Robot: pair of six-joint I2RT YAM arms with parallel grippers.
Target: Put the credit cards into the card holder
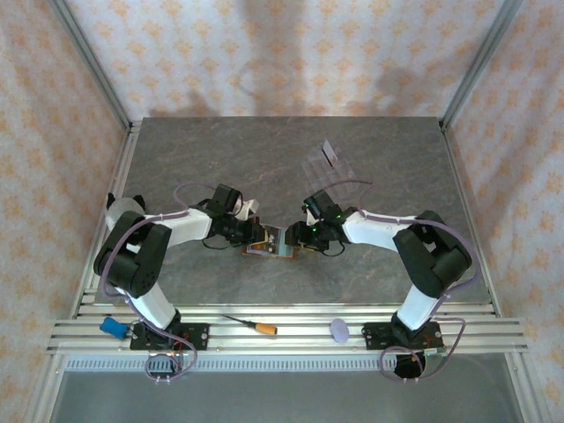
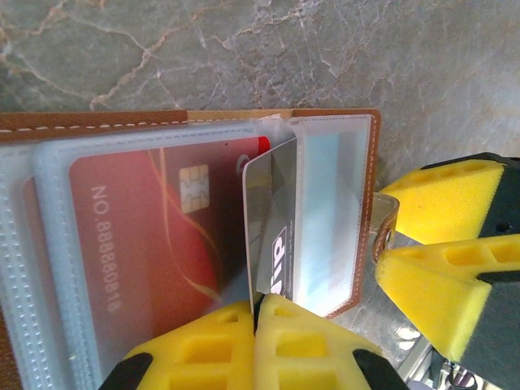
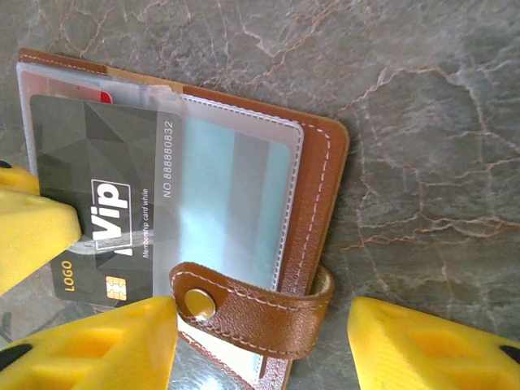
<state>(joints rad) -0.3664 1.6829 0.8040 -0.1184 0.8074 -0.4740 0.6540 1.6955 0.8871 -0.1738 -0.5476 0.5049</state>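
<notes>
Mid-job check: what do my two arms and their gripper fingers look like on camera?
The left arm and right arm have white links, black joints and looping pale purple cables. The fingers are bright yellow wedges with moulded recesses on black mounts.

cropped at left edge: card holder point(image 2: 81, 126); veiled by cloudy sleeve: red card point(image 2: 130, 236); lower edge pinched out of sight in left gripper point(image 2: 256, 313): grey card point(image 2: 272, 211)

Grey marbled table point(image 1: 220, 150) under open brown card holder point(image 1: 275, 241) and clear tray point(image 1: 328, 163)
</notes>
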